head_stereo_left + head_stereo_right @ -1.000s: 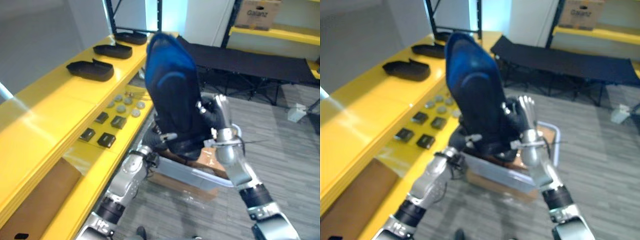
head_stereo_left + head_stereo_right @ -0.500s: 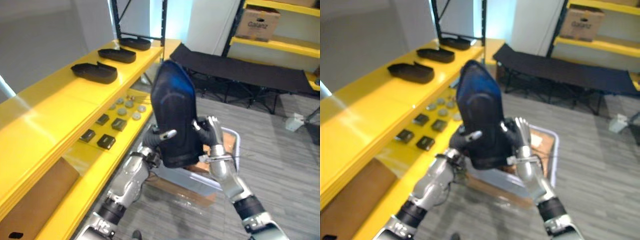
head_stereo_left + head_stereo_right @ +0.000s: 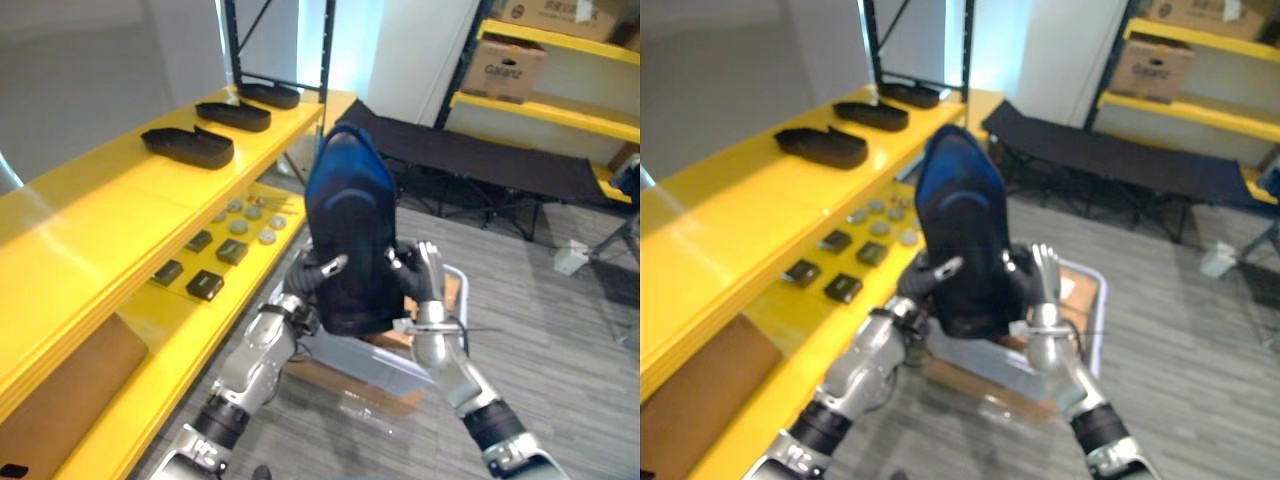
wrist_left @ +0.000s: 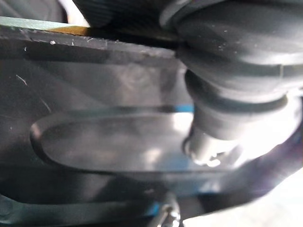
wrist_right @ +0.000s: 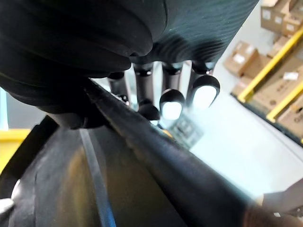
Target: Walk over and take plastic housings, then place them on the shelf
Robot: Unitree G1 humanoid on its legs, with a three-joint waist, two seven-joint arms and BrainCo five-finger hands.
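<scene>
I hold a large dark plastic housing (image 3: 350, 230) upright in front of me, between both hands, above a grey bin (image 3: 385, 362). My left hand (image 3: 312, 278) grips its lower left edge, and one silver finger (image 3: 335, 265) lies across the front face. In the left wrist view the thumb (image 4: 227, 109) presses on the housing's recessed surface (image 4: 94, 142). My right hand (image 3: 425, 290) clasps the lower right edge; its dark fingertips (image 5: 171, 101) reach over the housing's rim (image 5: 142, 142). Three more black housings (image 3: 187, 147) (image 3: 232, 115) (image 3: 268, 95) lie in a row on the yellow shelf's top (image 3: 90, 230).
The lower yellow shelf (image 3: 170, 330) at my left holds small black boxes (image 3: 205, 285) and grey discs (image 3: 248, 212). The bin stands on a cardboard box (image 3: 350, 385) on the floor. A black cot (image 3: 480, 165) stands behind, and cardboard boxes (image 3: 507, 72) sit on a rack at the far right.
The view has shifted as I move. The housing now stands further from my head and lower. My left hand's fingers have curled in on its edge.
</scene>
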